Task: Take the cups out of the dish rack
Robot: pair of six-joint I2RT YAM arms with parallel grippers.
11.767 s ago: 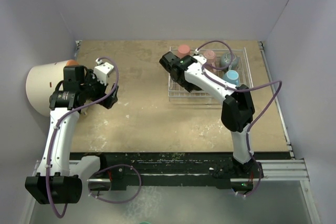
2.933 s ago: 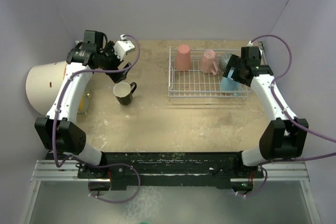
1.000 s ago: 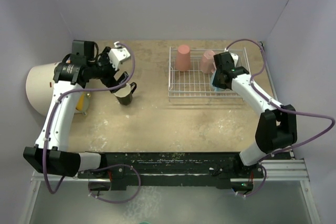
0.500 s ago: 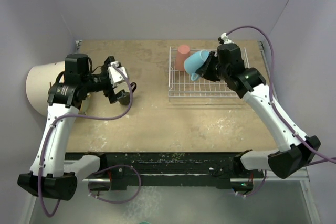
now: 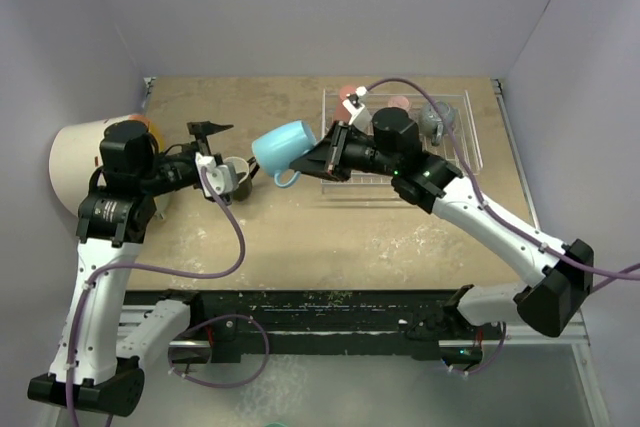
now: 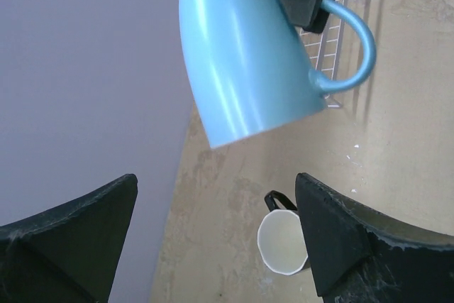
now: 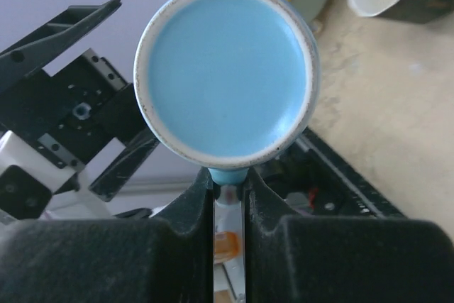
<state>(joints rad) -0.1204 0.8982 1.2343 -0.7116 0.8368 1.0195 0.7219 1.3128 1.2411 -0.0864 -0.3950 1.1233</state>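
Plain pale lilac walls (image 5: 300, 7) on three sides of a scuffed tan tabletop (image 5: 330, 237), soft even light

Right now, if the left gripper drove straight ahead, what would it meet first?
Probably the light blue mug in the right gripper, just ahead of its open fingers; the black mug stands far below on the table.

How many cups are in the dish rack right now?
3: salmon tumbler at the far-left corner, pink mug beside it, grey-blue mug further right. The right arm may hide part of the rack.
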